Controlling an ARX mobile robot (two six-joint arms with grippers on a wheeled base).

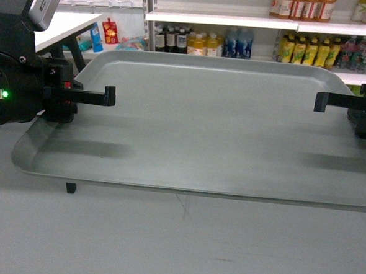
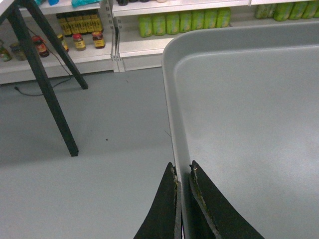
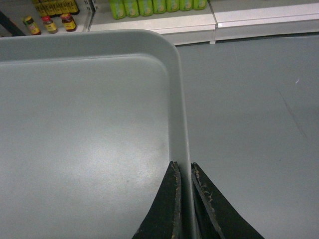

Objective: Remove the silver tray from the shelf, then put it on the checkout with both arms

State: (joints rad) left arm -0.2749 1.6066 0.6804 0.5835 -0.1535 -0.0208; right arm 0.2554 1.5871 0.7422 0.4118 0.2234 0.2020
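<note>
The silver tray (image 1: 215, 120) is a wide, shallow grey tray spanning most of the head view, over the grey floor. My left gripper (image 2: 183, 172) is shut on its left rim, one finger (image 1: 92, 97) lying over the tray, the foot of a table leg showing beneath the front edge. My right gripper (image 3: 182, 167) is shut on the right rim, with a finger (image 1: 334, 101) reaching over the tray. In the wrist views the silver tray (image 2: 249, 109) (image 3: 84, 124) lies flat and carries nothing. A white shelf (image 1: 215, 19) runs across behind.
Store shelves with rows of drink bottles (image 1: 306, 51) line the back. A white table (image 1: 65, 24) on slanted black legs (image 2: 47, 89) stands at the back left, close to the left arm. The grey floor (image 2: 109, 99) lies between the table and the shelves.
</note>
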